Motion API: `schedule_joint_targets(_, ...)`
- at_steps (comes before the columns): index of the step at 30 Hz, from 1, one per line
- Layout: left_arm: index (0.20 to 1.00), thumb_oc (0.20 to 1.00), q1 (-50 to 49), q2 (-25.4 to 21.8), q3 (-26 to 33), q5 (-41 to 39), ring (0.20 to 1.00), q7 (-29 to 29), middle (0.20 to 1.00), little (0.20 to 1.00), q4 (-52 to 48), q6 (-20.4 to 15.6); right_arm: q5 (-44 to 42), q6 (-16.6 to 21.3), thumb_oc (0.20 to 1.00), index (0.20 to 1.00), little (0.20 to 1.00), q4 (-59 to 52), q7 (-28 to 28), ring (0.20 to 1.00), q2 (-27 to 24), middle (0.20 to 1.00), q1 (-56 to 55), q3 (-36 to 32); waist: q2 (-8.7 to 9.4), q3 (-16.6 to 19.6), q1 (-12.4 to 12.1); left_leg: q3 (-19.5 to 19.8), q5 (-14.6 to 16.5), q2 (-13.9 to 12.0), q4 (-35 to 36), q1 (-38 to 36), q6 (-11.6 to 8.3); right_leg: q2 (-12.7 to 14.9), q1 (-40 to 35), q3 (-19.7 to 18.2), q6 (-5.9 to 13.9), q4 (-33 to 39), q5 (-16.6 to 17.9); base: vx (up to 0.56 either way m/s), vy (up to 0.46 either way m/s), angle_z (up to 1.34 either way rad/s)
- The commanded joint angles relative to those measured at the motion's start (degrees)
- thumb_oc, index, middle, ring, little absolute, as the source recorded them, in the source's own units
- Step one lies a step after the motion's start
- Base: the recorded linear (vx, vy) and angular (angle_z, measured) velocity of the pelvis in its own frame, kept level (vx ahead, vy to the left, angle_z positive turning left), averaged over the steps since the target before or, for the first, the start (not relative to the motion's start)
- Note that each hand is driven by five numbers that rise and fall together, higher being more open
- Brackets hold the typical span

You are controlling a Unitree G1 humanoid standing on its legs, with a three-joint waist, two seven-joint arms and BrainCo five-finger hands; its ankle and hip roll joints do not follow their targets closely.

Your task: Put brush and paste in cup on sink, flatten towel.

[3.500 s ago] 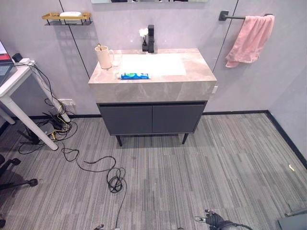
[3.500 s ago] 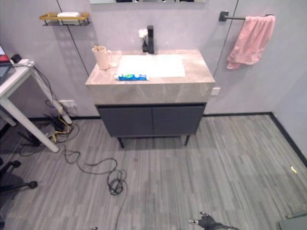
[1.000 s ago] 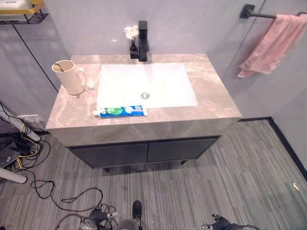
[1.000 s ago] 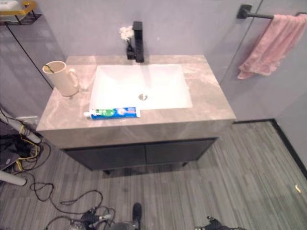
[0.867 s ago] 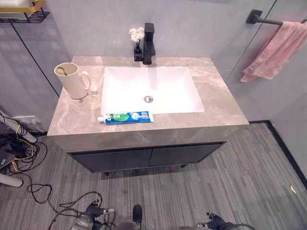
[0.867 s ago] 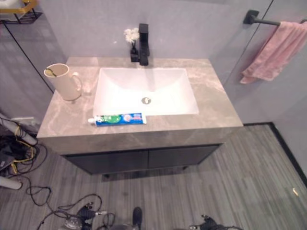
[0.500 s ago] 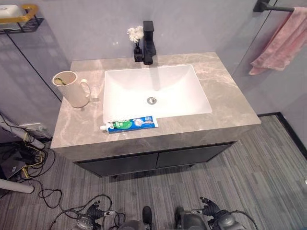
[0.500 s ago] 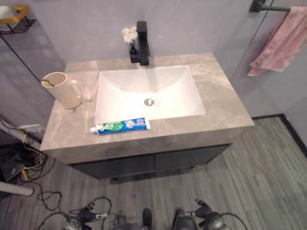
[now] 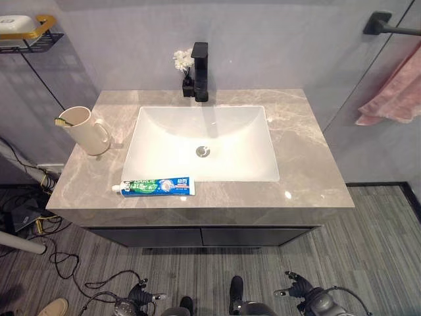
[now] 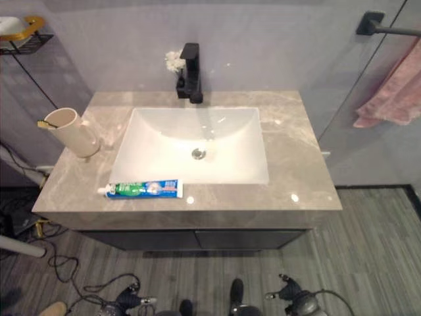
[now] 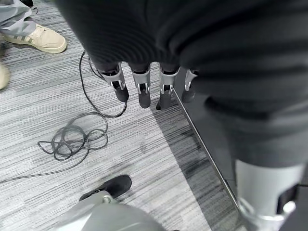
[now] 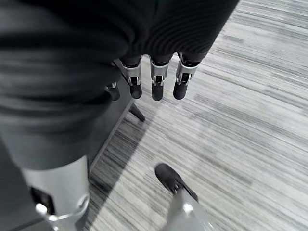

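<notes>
- Marble sink top point(image 9: 302, 141): paste point(image 9: 153, 187) lies along its front edge, cup point(image 9: 84, 131) with brush point(image 9: 62, 121) stands at its left, pink towel point(image 9: 393, 92) hangs bunched right.
- Left wrist view: left hand point(image 11: 144, 84) relaxed, empty, above floor cable point(image 11: 72, 139).
- Right wrist view: right hand point(image 12: 156, 77) relaxed, empty, beside the cabinet point(image 12: 103, 139).

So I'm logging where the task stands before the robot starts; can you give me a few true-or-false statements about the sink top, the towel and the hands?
1. The blue and green toothpaste tube lies flat on the grey marble counter, in front of the white basin. True.
2. The toothpaste tube stands inside the cream handled cup. False: it lies on the counter, apart from the cup.
3. A toothbrush already sticks out of the cup. True.
4. The pink towel lies spread flat on the counter. False: it hangs bunched from the black wall rail.
5. The left hand is curled round the tube. False: both it and the right hand hang open near the floor.
</notes>
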State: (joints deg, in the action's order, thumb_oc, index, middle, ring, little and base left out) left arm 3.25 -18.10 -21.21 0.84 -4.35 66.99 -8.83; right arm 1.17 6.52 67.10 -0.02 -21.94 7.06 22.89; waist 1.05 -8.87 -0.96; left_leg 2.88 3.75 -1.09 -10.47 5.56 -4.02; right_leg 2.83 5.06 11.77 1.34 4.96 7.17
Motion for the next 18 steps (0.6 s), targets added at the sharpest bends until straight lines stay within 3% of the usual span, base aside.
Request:
schedule_joint_targets(1, 1.0, 1.0, 0.3, -3.5, -1.1, 2.5, 1.0, -1.6, 1.0, 1.0, -6.4, -2.6, -1.3, 1.2, 1.0, 1.0, 1.0, 1.4, -2.3, 1.0, -2.7, 1.0, 0.7, -0.1, 0.84, -2.1, -0.9, -3.4, -4.1, 0.8, -2.4, 4.5, -1.06, 3.1, -0.8, -1.1, 4.34, -4.4, -3.1, -0.03, -0.041, 0.87)
schedule_joint_targets(3, 1.0, 1.0, -0.3, -5.3, -2.5, 3.9, 1.0, -1.3, 1.0, 1.0, -10.2, -3.3, -1.9, 1.1, 1.0, 1.0, 1.0, 2.9, -3.0, 1.0, -2.9, 1.0, 0.1, -1.4, 0.56, -2.1, -1.1, -6.2, -6.0, -2.8, 2.3, 5.0, -1.01, 4.0, -1.7, 0.6, 5.02, -3.7, -3.3, 0.03, 0.057, 0.68)
schedule_joint_targets(5, 1.0, 1.0, -1.1, -7.7, -3.4, 5.4, 1.0, -1.5, 1.0, 1.0, -13.1, -4.1, -2.1, 1.0, 1.0, 1.0, 1.0, 4.1, -3.2, 1.0, -2.9, 1.0, -0.2, -2.0, 0.31, -1.9, -1.9, -5.3, -9.4, -5.4, 6.5, 5.5, -1.8, 4.4, -1.9, 0.9, 5.5, -3.7, -3.4, 0.08, 0.07, 0.73)
schedule_joint_targets(6, 1.0, 1.0, -2.1, -8.8, -2.8, 5.4, 1.0, -1.2, 1.0, 1.0, -15.1, -4.2, -1.6, 1.2, 1.0, 1.0, 1.0, 4.2, -2.9, 1.0, -2.9, 1.0, 0.0, -1.5, 0.13, -1.6, -2.4, -3.5, -8.0, -5.0, 6.9, 4.3, -1.7, 4.4, -1.7, 0.2, 5.75, -4.1, -3.9, 0.13, 0.108, 0.2)
schedule_joint_targets(10, 1.0, 1.0, -6.3, -11.7, -2.2, 7.3, 1.0, -0.9, 1.0, 1.0, -21.0, -5.7, 0.2, 1.4, 1.0, 1.0, 1.0, 5.1, -2.9, 1.0, -2.9, 1.0, -1.2, -2.0, -1.21, -0.1, -2.5, -3.0, -8.6, -4.0, 11.3, 1.5, -1.16, 5.2, -2.1, -0.3, 6.26, -3.9, -3.7, 0.1, 0.12, -0.15)
schedule_joint_targets(18, 1.0, 1.0, -13.9, -18.8, 1.0, 10.1, 1.0, -1.2, 1.0, 1.0, -32.4, -8.2, 1.8, 1.4, 1.0, 1.0, 1.0, 6.1, -3.4, 1.0, -1.4, 1.0, 1.2, -1.6, -1.53, 0.5, -5.1, -4.0, -8.2, -2.3, 14.1, -1.4, -0.14, 6.9, -3.0, -1.3, 7.34, -3.7, -3.1, 0.05, 0.084, -0.13)
